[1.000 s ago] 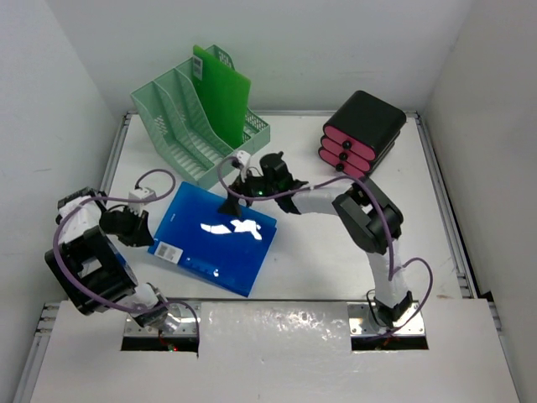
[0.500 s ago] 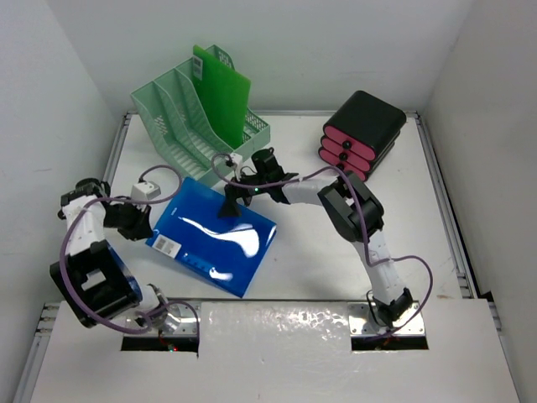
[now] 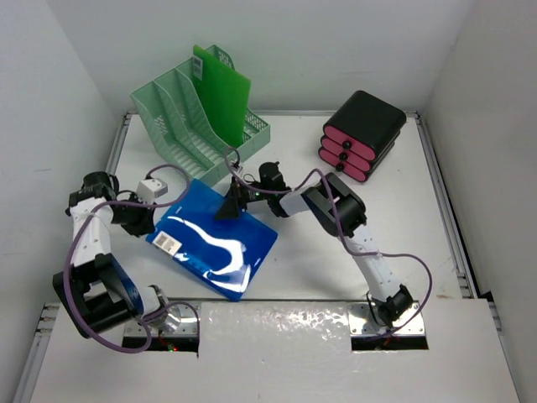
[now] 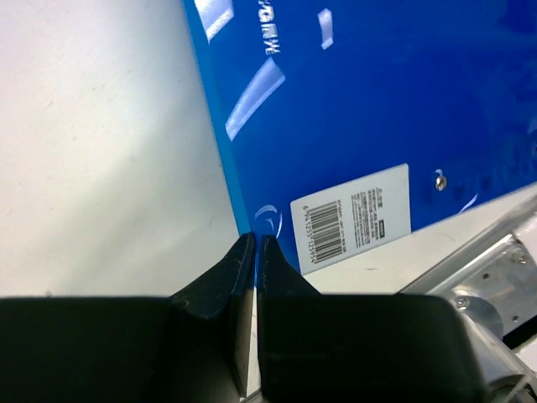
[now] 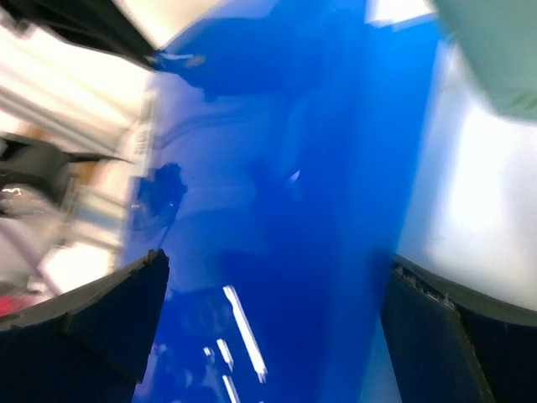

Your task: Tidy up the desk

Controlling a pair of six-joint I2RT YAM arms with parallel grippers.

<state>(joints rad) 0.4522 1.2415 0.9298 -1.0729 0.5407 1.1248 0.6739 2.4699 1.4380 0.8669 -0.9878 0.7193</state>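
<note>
On the white desk a glossy blue folder lies with its left corner raised, left of centre. Its barcode label sits near the left corner. My left gripper is shut, and its tips touch the folder's edge at that corner. The corner is clamped between them. My right gripper hovers open over the folder's far edge. In the right wrist view the blurred blue cover fills the gap between the two wide-apart fingers.
A mint-green mesh file rack stands at the back left with an upright green folder in it. A black and pink stack of cases sits at the back right. Silver rails and white walls border the desk.
The left arm has swung away from me, its shut gripper staying at the folder's left corner. The right arm's elbow has shifted left. The folder has turned slightly clockwise.
</note>
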